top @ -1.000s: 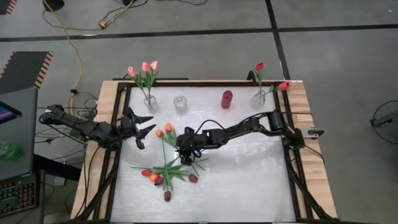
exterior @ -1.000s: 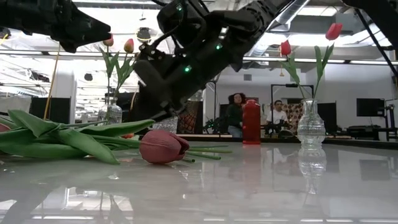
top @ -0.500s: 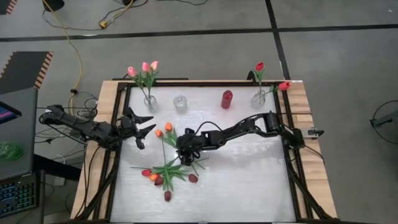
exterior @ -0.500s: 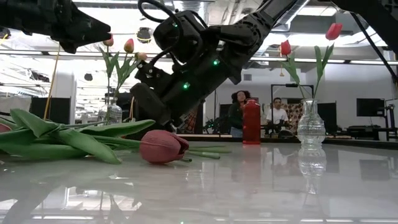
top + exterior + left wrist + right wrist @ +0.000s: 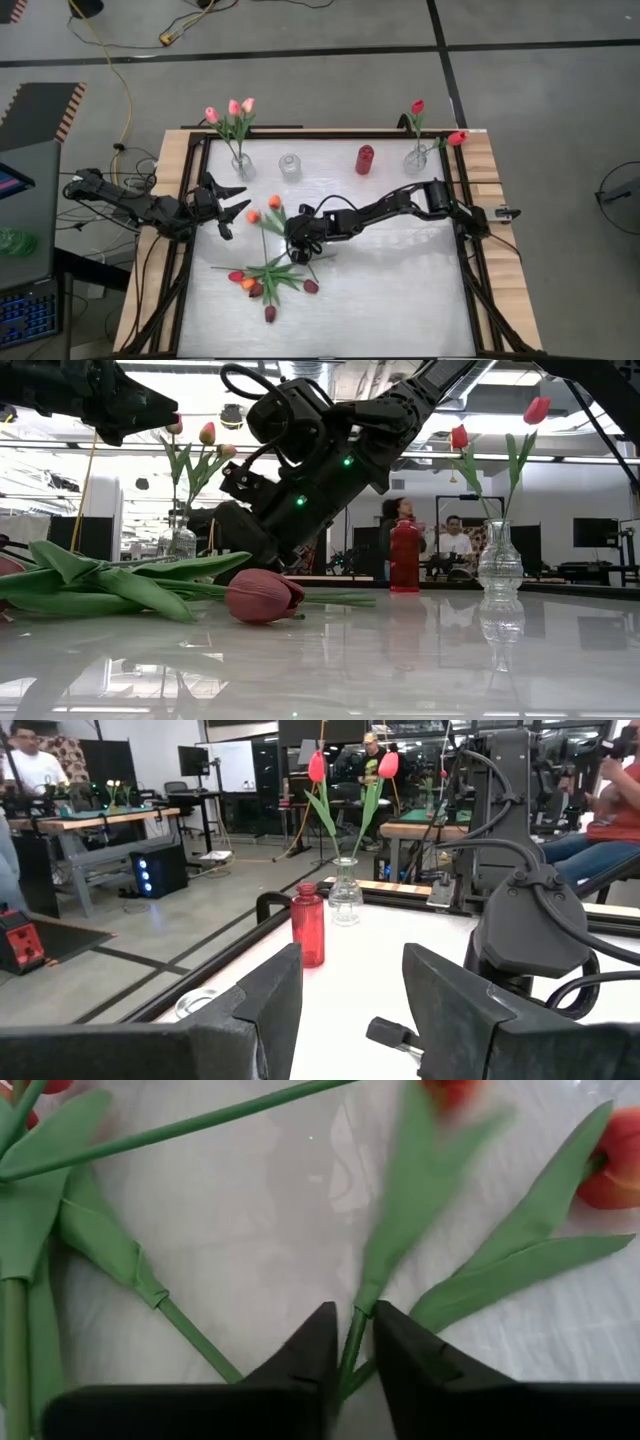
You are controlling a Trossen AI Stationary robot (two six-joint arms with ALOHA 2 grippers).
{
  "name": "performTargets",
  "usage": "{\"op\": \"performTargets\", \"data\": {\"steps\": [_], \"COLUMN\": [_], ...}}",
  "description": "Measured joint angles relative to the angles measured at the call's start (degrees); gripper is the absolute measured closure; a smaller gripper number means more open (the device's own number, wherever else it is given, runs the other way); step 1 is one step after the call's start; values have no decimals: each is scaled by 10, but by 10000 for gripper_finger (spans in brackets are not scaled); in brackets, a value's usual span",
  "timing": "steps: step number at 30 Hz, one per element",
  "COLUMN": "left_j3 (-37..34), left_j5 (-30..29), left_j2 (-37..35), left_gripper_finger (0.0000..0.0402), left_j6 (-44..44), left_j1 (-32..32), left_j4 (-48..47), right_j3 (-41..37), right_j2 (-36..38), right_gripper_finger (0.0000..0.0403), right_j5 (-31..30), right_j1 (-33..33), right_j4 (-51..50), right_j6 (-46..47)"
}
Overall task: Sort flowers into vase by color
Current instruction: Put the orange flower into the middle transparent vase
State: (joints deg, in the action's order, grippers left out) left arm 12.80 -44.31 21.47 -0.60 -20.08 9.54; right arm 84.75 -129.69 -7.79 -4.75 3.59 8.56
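Several tulips (image 5: pixel 265 278) lie in a heap on the white table, stems crossing, with two orange heads (image 5: pixel 274 202) pointing to the far side. My right gripper (image 5: pixel 298 248) reaches down at the heap's far right side and is shut on one green stem (image 5: pixel 352 1330). That stem leads to a blurred orange head (image 5: pixel 450 1092). My left gripper (image 5: pixel 352 990) hovers open and empty over the table's left edge (image 5: pixel 236 206). A dark pink tulip head (image 5: pixel 262 596) rests on the table in the low view. My right gripper pinches a tulip's thin green stem (image 5: pixel 350 1342) between its two fingers (image 5: pixel 312 1342), below the leaves. The fingers slant down from the table's right side. The stem runs on away from them toward its orange head; whether it is clear of the table I cannot tell.
Along the far edge stand a vase with pink tulips (image 5: pixel 240 165), an empty glass vase (image 5: pixel 290 165), a red bottle vase (image 5: pixel 365 158) and a clear vase with red tulips (image 5: pixel 416 158). People sit in the room beyond the table.
My right gripper has sunk toward the table at the flower heap and tipped a little further down, then shut on a stem. The orange tulip heads have shifted slightly.
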Motion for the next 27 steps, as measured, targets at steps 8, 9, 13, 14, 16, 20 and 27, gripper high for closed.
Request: {"op": "performTargets", "data": {"steps": [8, 9, 13, 14, 16, 20, 27], "left_j3": [0, 0, 0, 0, 0, 0, 0], "left_j5": [0, 0, 0, 0, 0, 0, 1], "left_j2": [0, 0, 0, 0, 0, 0, -1], "left_gripper_finger": [239, 239, 239, 239, 239, 239, 239], "left_j6": [0, 0, 0, 0, 0, 0, -3], "left_j1": [0, 0, 0, 0, 0, 0, 0], "left_j4": [0, 0, 1, 1, 1, 5, 16], "right_j3": [0, 0, -1, -1, -1, -2, -1], "right_j2": [2, 2, 6, 6, 16, 36, 87], "right_gripper_finger": [378, 378, 378, 378, 378, 378, 378], "right_j5": [1, 2, 4, 4, 4, 4, 4], "right_j1": [5, 7, 8, 8, 8, 8, 13], "right_j4": [-3, -3, -11, -11, -29, -67, -138], "right_j6": [20, 21, 21, 21, 21, 20, 4]}}
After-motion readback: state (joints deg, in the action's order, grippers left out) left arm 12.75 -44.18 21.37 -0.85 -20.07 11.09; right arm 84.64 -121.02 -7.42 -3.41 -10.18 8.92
